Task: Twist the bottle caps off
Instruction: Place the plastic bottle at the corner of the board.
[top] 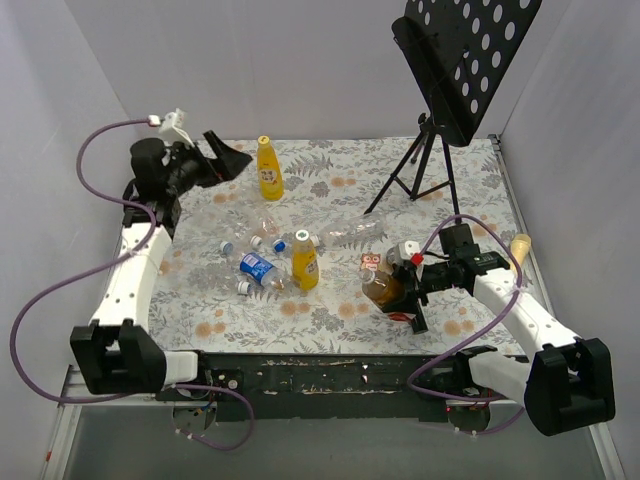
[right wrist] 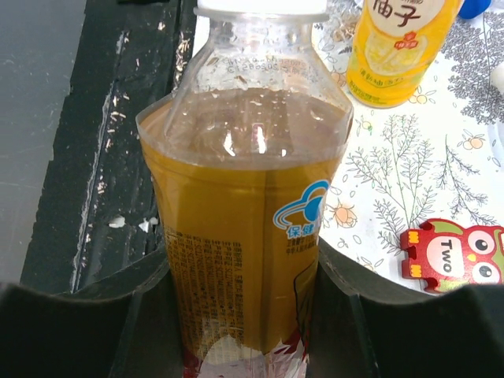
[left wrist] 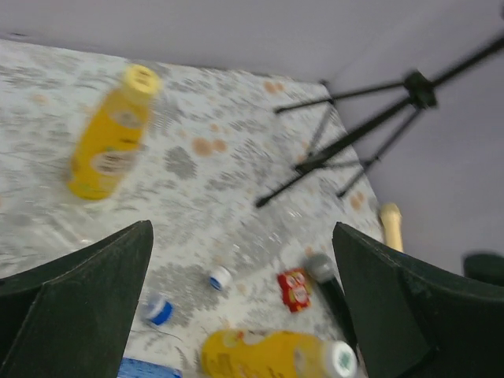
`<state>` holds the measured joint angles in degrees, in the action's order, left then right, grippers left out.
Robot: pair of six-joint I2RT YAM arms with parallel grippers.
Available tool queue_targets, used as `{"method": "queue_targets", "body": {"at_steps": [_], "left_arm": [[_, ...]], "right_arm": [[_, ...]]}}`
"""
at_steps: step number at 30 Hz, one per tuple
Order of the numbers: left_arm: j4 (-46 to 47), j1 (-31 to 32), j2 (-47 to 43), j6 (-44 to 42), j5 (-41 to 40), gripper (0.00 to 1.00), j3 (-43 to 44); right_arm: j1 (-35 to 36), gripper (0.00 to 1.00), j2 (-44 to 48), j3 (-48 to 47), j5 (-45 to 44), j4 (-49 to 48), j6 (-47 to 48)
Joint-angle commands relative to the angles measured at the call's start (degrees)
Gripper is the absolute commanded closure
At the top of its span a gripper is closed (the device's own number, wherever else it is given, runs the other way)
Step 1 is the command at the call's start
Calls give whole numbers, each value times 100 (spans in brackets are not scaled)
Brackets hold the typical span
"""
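While my right claw (right wrist: 244,260) grips the brown bottle (right wrist: 236,205) low on its body — white cap (right wrist: 261,6) pointing straight away from the grip — my left claw (left wrist: 242,232), jaws wide and empty, hangs well apart, off to that bottle's far left.

Soft, even white light fills the overhead view, leaving only faint shadows beneath the music stand (top: 462,62). The left wrist view is smeared by motion blur: the stand's legs (left wrist: 346,142) streak, and the yellow bottle (left wrist: 109,134) left of them is soft-edged. The right wrist view is sharp, with two white glints on the brown bottle (right wrist: 244,228).
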<state>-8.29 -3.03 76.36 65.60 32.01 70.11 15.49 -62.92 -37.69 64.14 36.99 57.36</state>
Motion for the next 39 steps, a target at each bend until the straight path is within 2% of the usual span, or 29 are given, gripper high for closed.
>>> {"method": "queue_targets", "body": {"at_steps": [1, 7, 12, 17, 23, 32, 39], "left_arm": [[56, 1328, -989, -100, 341, 2, -444], [-58, 3086, -1475, 330, -545, 2, -647], [-76, 4563, -1186, 436, -1512, 2, -437], [-76, 5496, -658, 480, -2215, 4, -278], [-41, 5848, -244, 550, -2690, 14, -243], [267, 5928, -235, 805, -2700, 34, -594], [267, 5954, -305, 875, -2656, 36, -726]], "right_arm": [[-2, 99, 174, -72, 380, -552, -699], [-10, 99, 315, 51, 573, -1123, -1595], [-19, 99, 420, 166, 749, -1554, -2106], [-19, 99, 438, 166, 811, -1599, -2212], [-28, 99, 491, 148, 855, -1704, -2379], [-63, 99, 464, 157, 872, -1932, -2739], [-151, 99, 438, 183, 784, -2257, -3213]]}}
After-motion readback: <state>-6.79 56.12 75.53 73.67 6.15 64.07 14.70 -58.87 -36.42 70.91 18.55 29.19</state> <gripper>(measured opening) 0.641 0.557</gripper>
